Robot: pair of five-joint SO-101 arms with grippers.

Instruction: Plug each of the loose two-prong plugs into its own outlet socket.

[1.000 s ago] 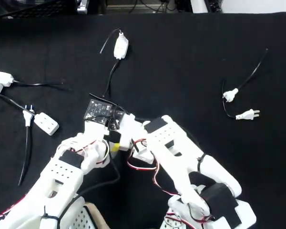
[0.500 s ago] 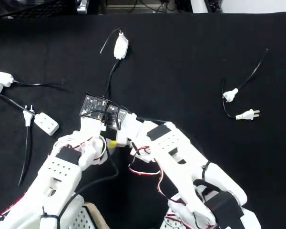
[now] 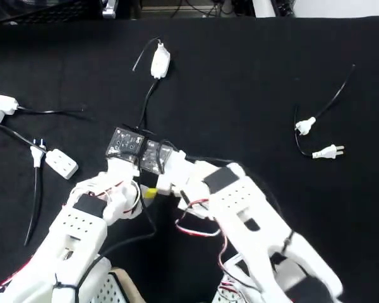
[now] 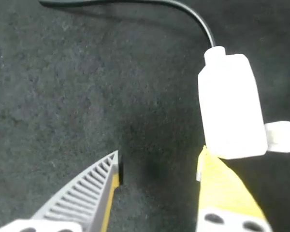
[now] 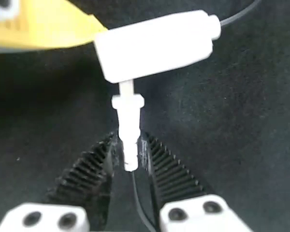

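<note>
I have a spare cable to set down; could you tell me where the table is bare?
Free: the wide stretch between the top socket and the two loose plugs at right, and the cloth below those plugs. Crowded: the left edge, and the centre where the right gripper holds a plug.

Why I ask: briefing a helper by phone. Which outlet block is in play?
On the black table, look where both arms meet. The white outlet block lies there. Unlike the other blocks, it has a white plug end-on against its side, held by the right pincer.
</note>
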